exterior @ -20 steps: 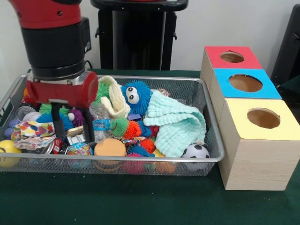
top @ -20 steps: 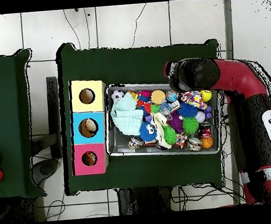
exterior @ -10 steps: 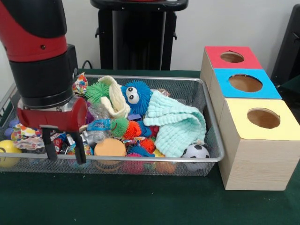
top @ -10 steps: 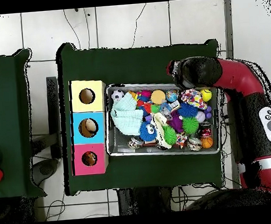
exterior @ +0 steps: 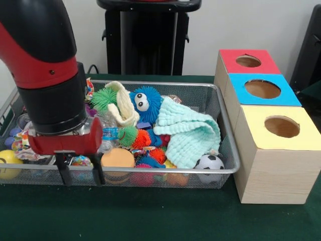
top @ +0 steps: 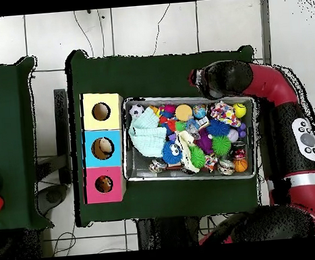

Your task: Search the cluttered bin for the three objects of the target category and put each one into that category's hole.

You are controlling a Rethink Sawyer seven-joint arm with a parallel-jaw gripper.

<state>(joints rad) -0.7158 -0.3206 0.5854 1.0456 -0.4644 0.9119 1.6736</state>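
Observation:
The silver wire-mesh bin (exterior: 228, 150) is full of toys. The mint-green waffle cloth (exterior: 189, 131) lies at its right end and also shows in the overhead view (top: 147, 133). The cream cloth (exterior: 124, 106) drapes over toys at the middle. The polka-dot cloth (exterior: 19, 144) lies at the left, mostly hidden behind the arm; the overhead view shows it (top: 223, 112). My gripper (exterior: 81, 175) is open and empty, its fingertips at the bin's near rim on the left. The yellow box's hole (exterior: 282, 126) is to the right of the bin.
The blue-faced box (exterior: 262, 89) and the red-faced box (exterior: 248, 61) stand behind the yellow one. Spiky balls, a blue fuzzy toy (exterior: 145, 103), an orange ball (exterior: 117, 157), a soccer ball (exterior: 209, 162) and cans fill the bin. The black pedestal (exterior: 145, 40) stands behind.
My gripper has moved almost straight down at the bin's near rim, staying open and empty. The cloths have not moved.

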